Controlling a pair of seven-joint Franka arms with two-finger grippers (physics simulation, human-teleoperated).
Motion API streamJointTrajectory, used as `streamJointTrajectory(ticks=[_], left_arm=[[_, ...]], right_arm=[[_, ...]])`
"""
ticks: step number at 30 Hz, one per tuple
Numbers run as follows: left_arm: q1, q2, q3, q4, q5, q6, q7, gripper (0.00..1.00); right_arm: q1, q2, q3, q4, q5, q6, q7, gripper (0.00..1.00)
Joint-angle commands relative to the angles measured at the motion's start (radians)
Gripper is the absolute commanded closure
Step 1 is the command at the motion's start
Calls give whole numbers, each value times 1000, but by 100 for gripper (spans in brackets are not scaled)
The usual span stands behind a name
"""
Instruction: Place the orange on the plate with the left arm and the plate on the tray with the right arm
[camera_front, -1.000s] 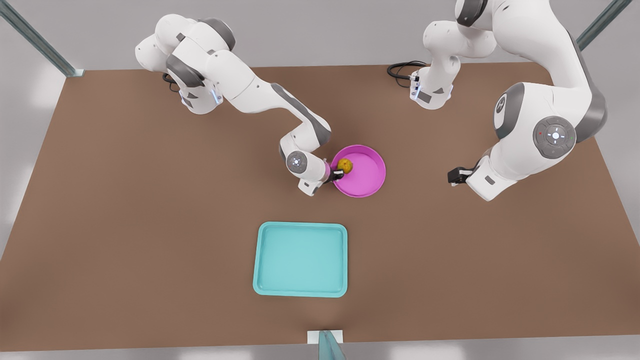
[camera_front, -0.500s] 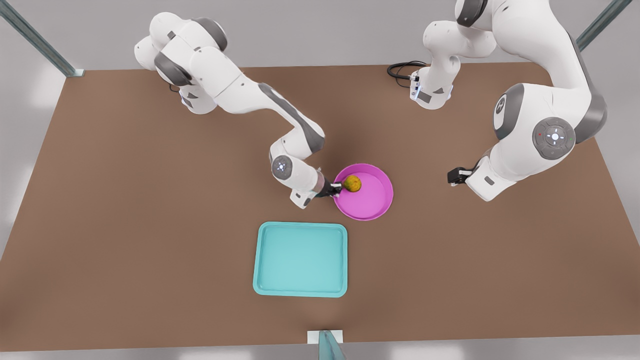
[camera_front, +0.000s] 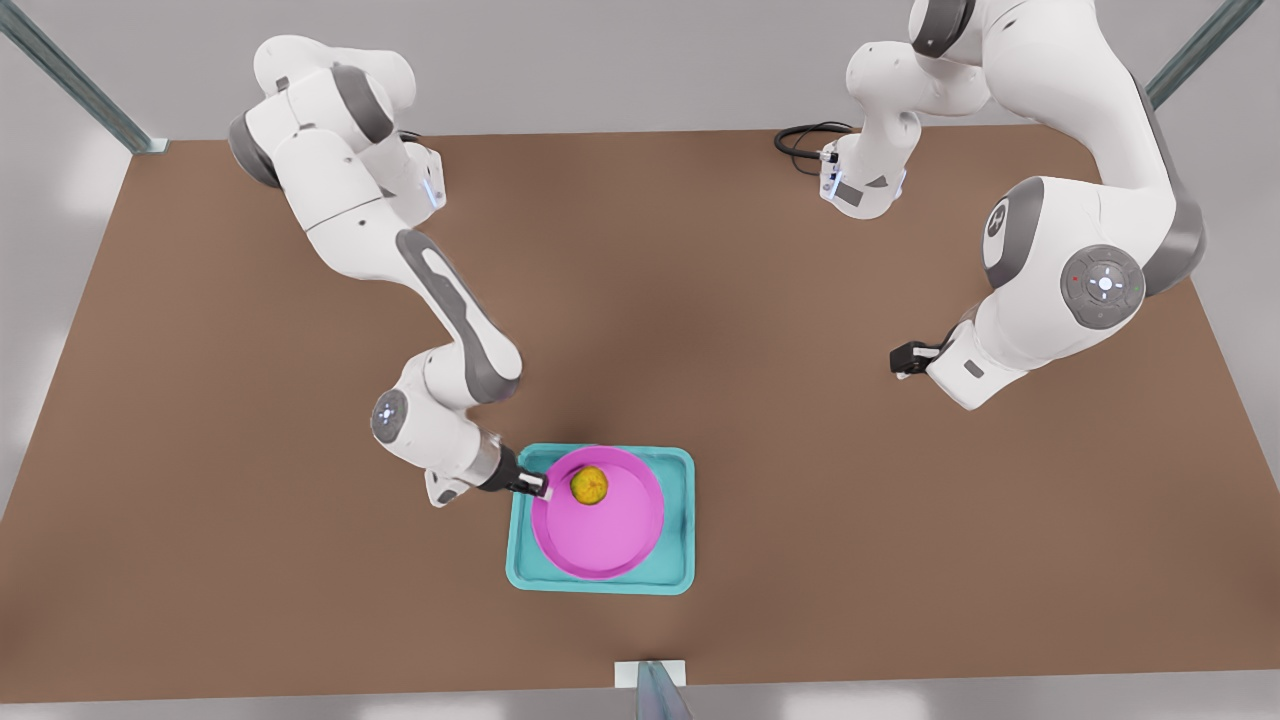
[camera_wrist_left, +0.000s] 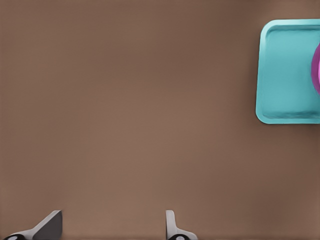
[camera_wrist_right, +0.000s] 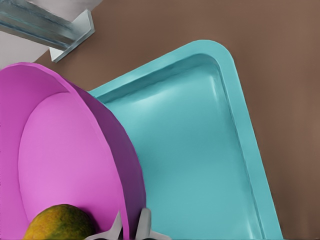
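The magenta-pink plate (camera_front: 610, 530) (camera_wrist_right: 65, 150) is over the light teal tray (camera_front: 680, 520) (camera_wrist_right: 190, 150), inside its outline. The bumpy yellow-orange orange (camera_front: 589, 485) (camera_wrist_right: 60, 222) lies in the plate close to the gripped edge. My right gripper (camera_front: 535, 486) (camera_wrist_right: 131, 227), on the arm at the front view's left, is shut on the plate's rim. Whether the plate touches the tray floor I cannot tell. My left gripper (camera_front: 905, 358) (camera_wrist_left: 111, 232) waits open above bare table at the front view's right, far from the tray (camera_wrist_left: 290, 70).
The brown table (camera_front: 250, 400) spreads wide around the tray. A metal post on a white bracket (camera_front: 650, 680) (camera_wrist_right: 60, 35) stands at the table's near edge just below the tray. A black cable (camera_front: 800, 140) lies by the far arm base.
My right gripper carried the plate with the orange from mid-table toward the near edge, and it now sits over the tray. The left arm has hardly moved.
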Motion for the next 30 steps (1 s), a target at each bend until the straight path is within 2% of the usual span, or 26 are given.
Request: streamJointTrajectory(ticks=[1, 10, 11, 19, 20, 22, 23, 24, 25, 26, 27, 28, 29, 30], left_arm=[[0, -1, 0, -1, 1, 2, 1, 0], [0, -1, 0, -1, 1, 2, 1, 0], [0, -1, 0, -1, 1, 2, 1, 0], [0, 0, 0, -1, 2, 2, 1, 0], [0, 0, 0, 1, 2, 1, -1, 0], [2, 8, 0, 9, 4, -6, -1, 0], [2, 9, 0, 9, 4, -6, -1, 0], [2, 9, 0, 9, 6, -6, -1, 0], [2, 16, 0, 9, 4, -7, -2, 0], [0, 16, 0, 9, 4, -7, -2, 0], [0, 16, 0, 9, 2, -9, -2, 0], [0, 14, 0, 9, 4, -10, -2, 0], [0, 16, 0, 9, 2, -10, -2, 0], [0, 19, 0, 9, 2, -10, -2, 0]], right_arm=[[-26, 1, 0, -1, -8, -48, -36, 79], [-11, 18, 8, 8, -4, -100, -33, 79], [-11, 22, 8, 11, -4, -100, -36, 0], [-16, 21, 8, 29, -13, -108, -42, 0], [-25, 19, 2, 71, -68, -229, -88, 0], [-178, 21, -18, 166, -338, -790, -386, 0], [-246, 14, -20, 275, -525, -1112, -420, 0], [-257, 18, -24, 386, -576, -1290, -508, 0], [-258, -12, -86, 479, -628, -1393, -552, 0], [-255, -112, -162, 508, -640, -1438, -556, 0], [-249, -252, -196, 484, -654, -1433, -567, 0], [-238, -433, -196, 358, -698, -1384, -561, 0], [-237, -512, -195, 312, -706, -1346, -558, 0], [-238, -524, -195, 307, -708, -1346, -558, 0]])
